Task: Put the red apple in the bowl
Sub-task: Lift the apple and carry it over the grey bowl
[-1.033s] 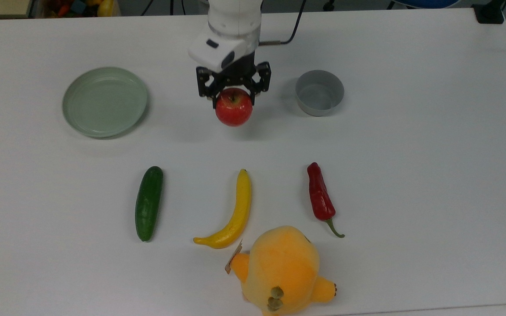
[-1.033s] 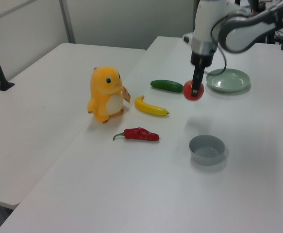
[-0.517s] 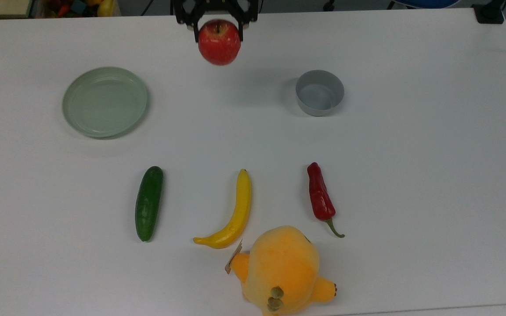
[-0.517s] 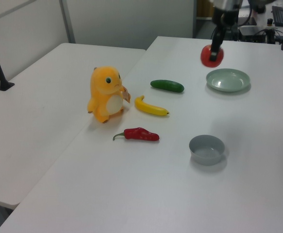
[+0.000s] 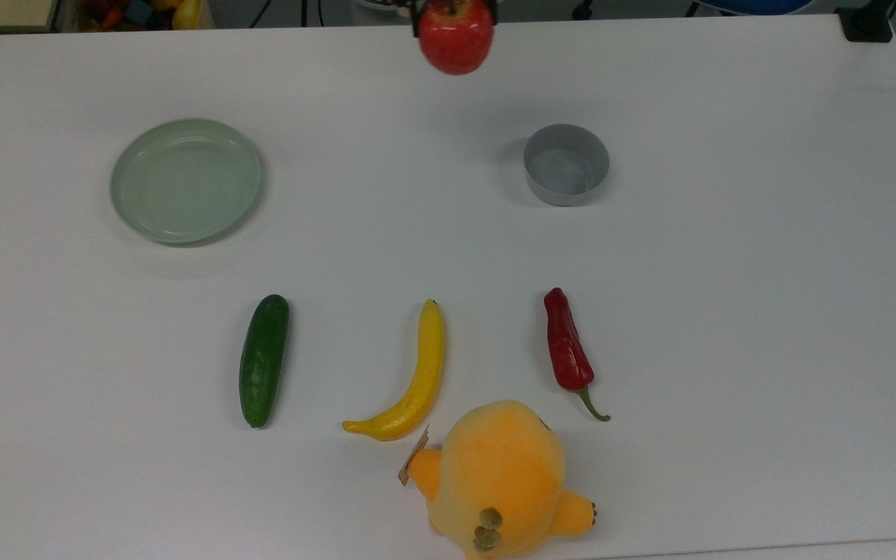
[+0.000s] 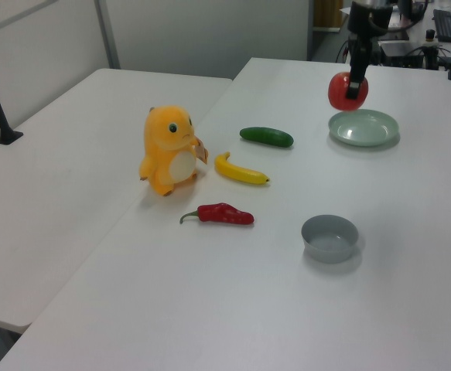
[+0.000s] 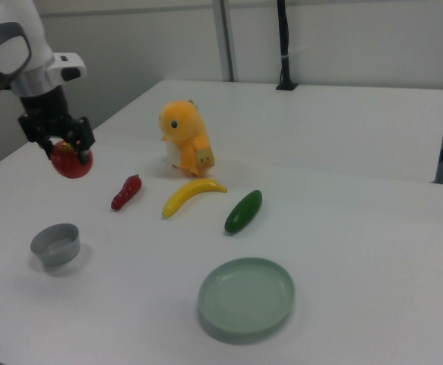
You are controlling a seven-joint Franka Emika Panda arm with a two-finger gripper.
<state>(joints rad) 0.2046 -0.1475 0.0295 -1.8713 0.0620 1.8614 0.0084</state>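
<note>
Above the table (image 7: pixel 358 228), tool (image 7: pixel 63 147) grips red apple (image 7: pixel 72 162).

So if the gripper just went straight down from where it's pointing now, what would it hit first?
Probably bare table. The gripper, holding the red apple, hangs short of the bowl, though depth is uncertain.

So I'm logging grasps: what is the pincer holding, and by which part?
The pincer holds the red apple by its sides around the middle, lifted clear of the table.
</note>
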